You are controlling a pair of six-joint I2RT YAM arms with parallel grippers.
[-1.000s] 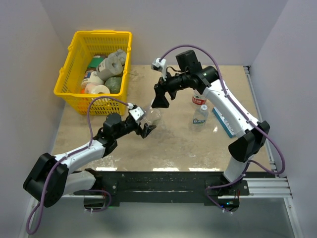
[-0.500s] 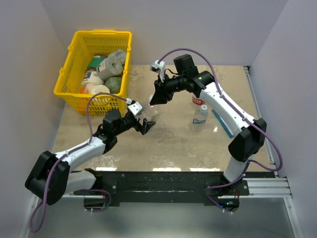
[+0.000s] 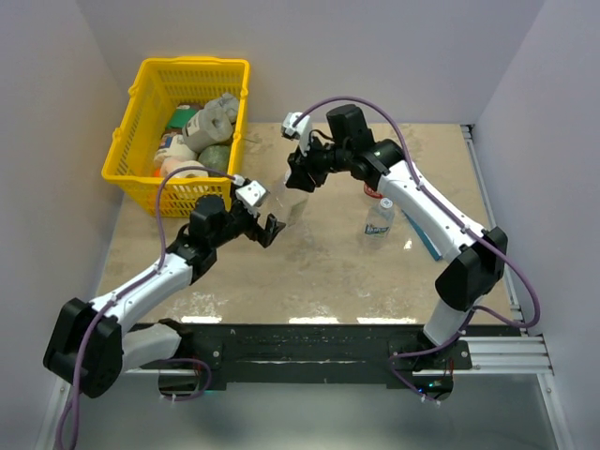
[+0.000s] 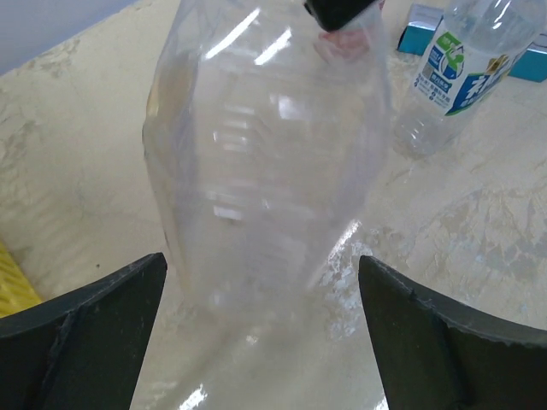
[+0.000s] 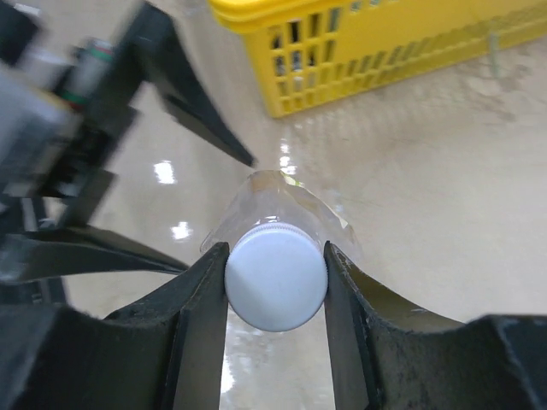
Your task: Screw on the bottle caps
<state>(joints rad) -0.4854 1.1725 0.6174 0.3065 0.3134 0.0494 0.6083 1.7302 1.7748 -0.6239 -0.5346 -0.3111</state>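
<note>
Here, from the top camera, the clear bottle (image 3: 293, 200) hangs tilted above the middle of the table (image 3: 328, 272). The left gripper (image 3: 268, 228) lies at about 7 o'clock of it, and the right gripper (image 3: 298, 178) holds it by its top from 1 o'clock. A blue-labelled bottle (image 3: 379, 217) stands at 3 o'clock of the clear one, well apart from it. A flat blue-and-white box (image 3: 420, 239) lies just beyond, partly under the right arm. The yellow basket (image 3: 192, 64) sits at 10 o'clock on the table with mixed items in it.

In the left wrist view the clear bottle (image 4: 265, 162) fills the middle. The left gripper (image 4: 261, 259) is spread wide, one dark finger (image 4: 85, 333) at 8 o'clock and the other at 4 o'clock. Bare table shows between each finger and the bottle wall, so it has hold of nothing. The blue-labelled bottle (image 4: 453, 73) and the box (image 4: 420, 24) show at 2 o'clock, and a dark piece of the right gripper (image 4: 338, 10) sits at 12 o'clock on the bottle's top.

In the right wrist view the right gripper (image 5: 276, 275) is closed on the white cap (image 5: 276, 275), one finger (image 5: 201, 316) pressed to each side. The cap sits on the neck of the clear bottle (image 5: 282, 205). The left gripper (image 5: 171, 85) shows blurred at 10 o'clock, the basket (image 5: 385, 51) at 1 o'clock.
</note>
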